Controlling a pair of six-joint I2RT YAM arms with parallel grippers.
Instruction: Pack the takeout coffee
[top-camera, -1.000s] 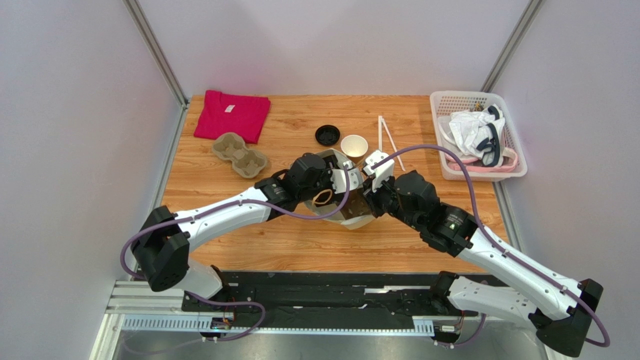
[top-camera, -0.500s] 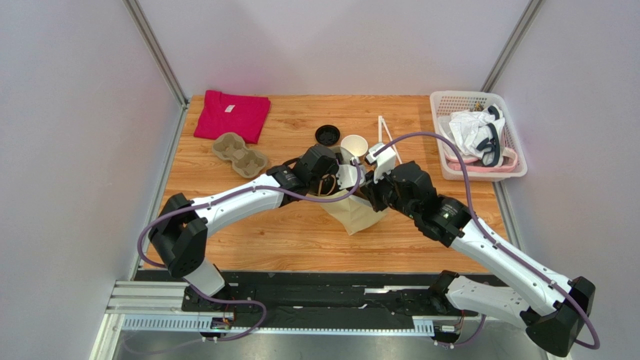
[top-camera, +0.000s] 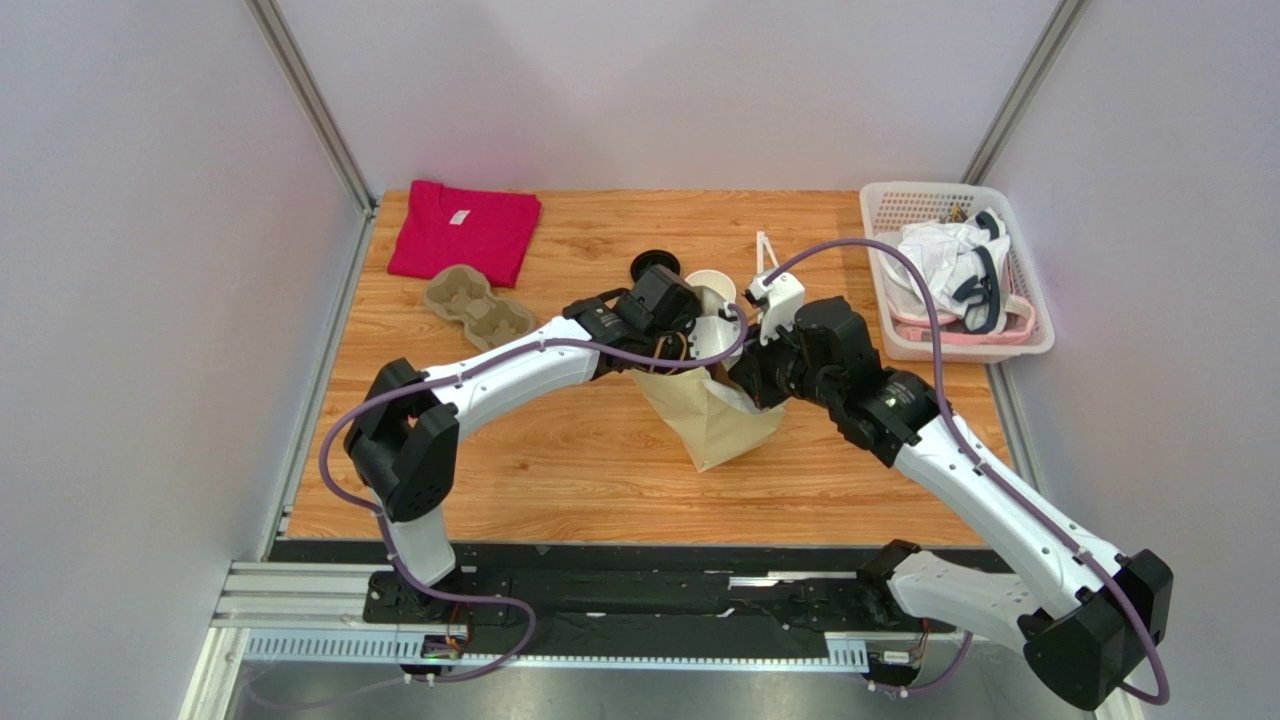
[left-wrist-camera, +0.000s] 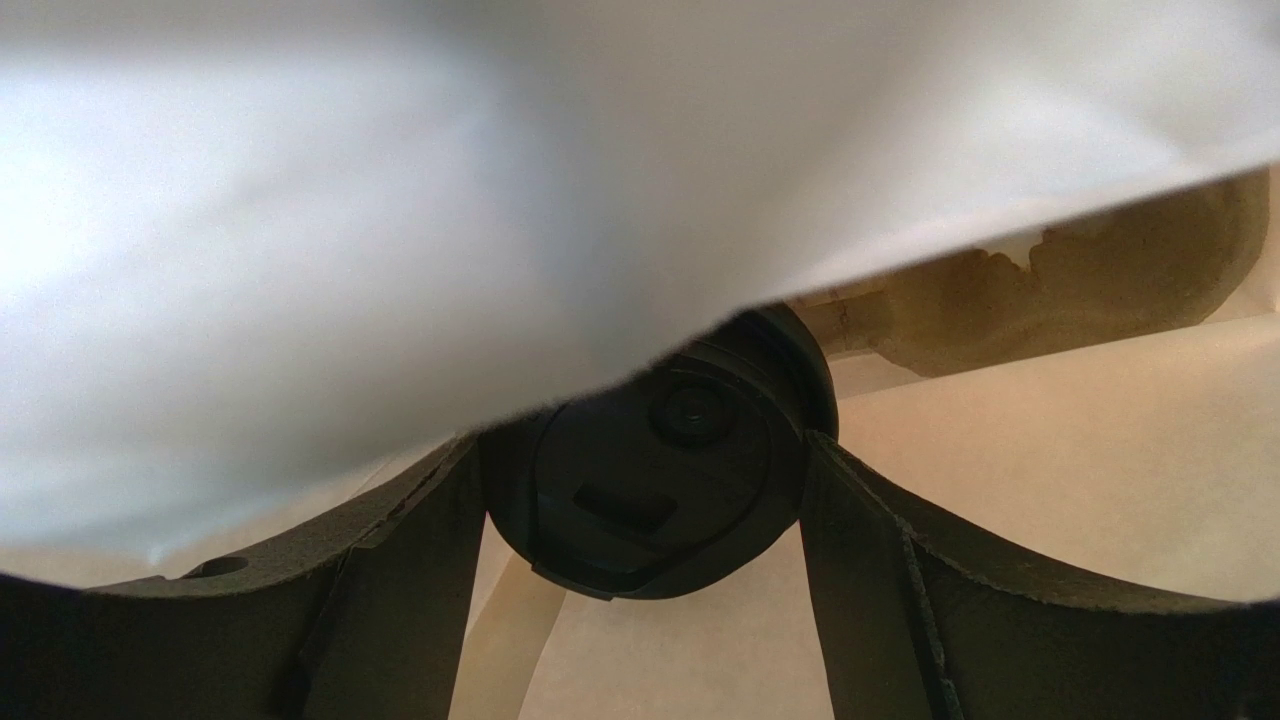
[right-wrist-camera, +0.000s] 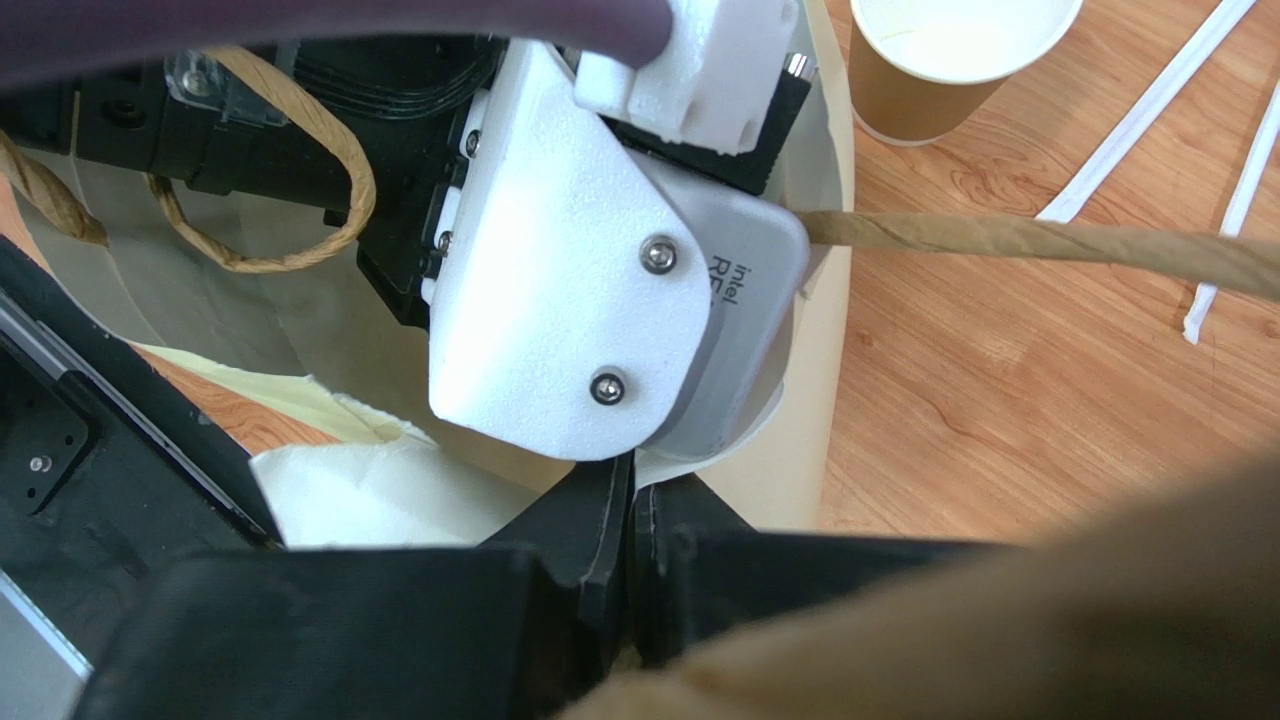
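Gripped coffee with left hand, already inside bag; pinched bag rim with right hand. Left to do: release, withdraw.

Jammed tight at the mouth of the paper bag: left end effector down inside, clamped on the takeout coffee, right end effector pinching the rim. Hemmed in just behind by an open cup and straws. Clear passing over bare worktop in front.
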